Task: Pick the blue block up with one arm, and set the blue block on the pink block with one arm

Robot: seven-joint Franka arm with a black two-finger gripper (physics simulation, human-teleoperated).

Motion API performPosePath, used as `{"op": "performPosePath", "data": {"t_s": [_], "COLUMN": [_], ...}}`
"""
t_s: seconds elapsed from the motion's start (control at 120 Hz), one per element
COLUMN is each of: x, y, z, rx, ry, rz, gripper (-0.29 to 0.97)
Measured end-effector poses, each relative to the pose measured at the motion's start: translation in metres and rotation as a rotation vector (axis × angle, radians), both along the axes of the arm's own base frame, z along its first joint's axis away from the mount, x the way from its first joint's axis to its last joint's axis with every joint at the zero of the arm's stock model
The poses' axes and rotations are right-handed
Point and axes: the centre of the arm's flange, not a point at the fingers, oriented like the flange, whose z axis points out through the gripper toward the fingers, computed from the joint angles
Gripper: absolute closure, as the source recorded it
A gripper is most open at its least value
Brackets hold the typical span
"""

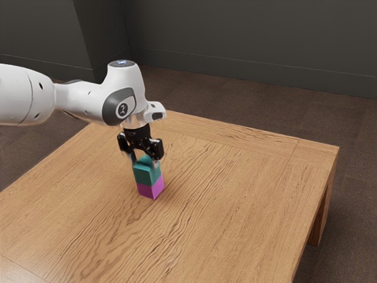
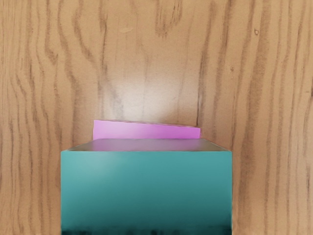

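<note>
Two small cubes stand stacked near the middle of a light wooden table [image 1: 247,200] with strong grain: a blue-green block [image 1: 146,172] sits on top of a pink block [image 1: 151,188], and the pink one rests flat on the tabletop. From where I stand, the upper cube covers the lower one almost edge to edge, the pair forming a short upright column.

A white robot arm [image 1: 59,97] comes in from the exterior view's left and bends down over the stack. Its black two-finger gripper [image 1: 144,158] points straight down onto the blue-green block, with one finger pressed against each side of the cube's upper part, so it is clamped on that block.

Seen from the hand's own camera, the blue-green block [image 2: 146,191] lies directly under the gripper, and a thin strip of the pink block [image 2: 146,130] peeks out beyond its far edge, turned slightly askew from the cube above it. Wood grain of the table [image 2: 146,54] runs past on every side.

Beyond the table lie a dark brown floor [image 1: 265,97] and a dark grey wall [image 1: 247,29].
</note>
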Motion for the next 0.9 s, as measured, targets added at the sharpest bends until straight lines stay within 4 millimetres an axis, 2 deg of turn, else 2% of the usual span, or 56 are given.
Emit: {"op": "performPosePath", "data": {"t_s": [0.083, 0.15, 0.217, 0.308, 0.408, 0.425, 0.483, 0.517, 0.608, 0.758, 0.9], "x": [-0.003, -0.007, -0.012, -0.022, -0.03, -0.03, -0.029, -0.033, -0.045, -0.061, -0.07], "y": [-0.006, -0.012, -0.013, -0.016, -0.022, -0.024, -0.029, -0.028, -0.01, 0.02, 0.041], "z": [0.017, 0.046, 0.065, 0.107, 0.141, 0.15, 0.2, 0.213, 0.22, 0.214, 0.205], "rx": [-0.001, -0.003, -0.006, -0.015, -0.09, -0.102, -0.136, -0.139, -0.087, 0.006, 0.022], "ry": [-0.024, -0.059, -0.079, -0.127, -0.153, -0.158, -0.174, -0.158, -0.094, -0.023, 0.027], "rz": [-0.017, -0.031, -0.037, -0.036, 0.075, 0.102, 0.205, 0.257, 0.389, 0.566, 0.7], "gripper": [0.11, 0.08, 0.06, 0.04, 0.02, 0.02, 0.02, 0.01, 0.01, 0.0, 0.0]}}
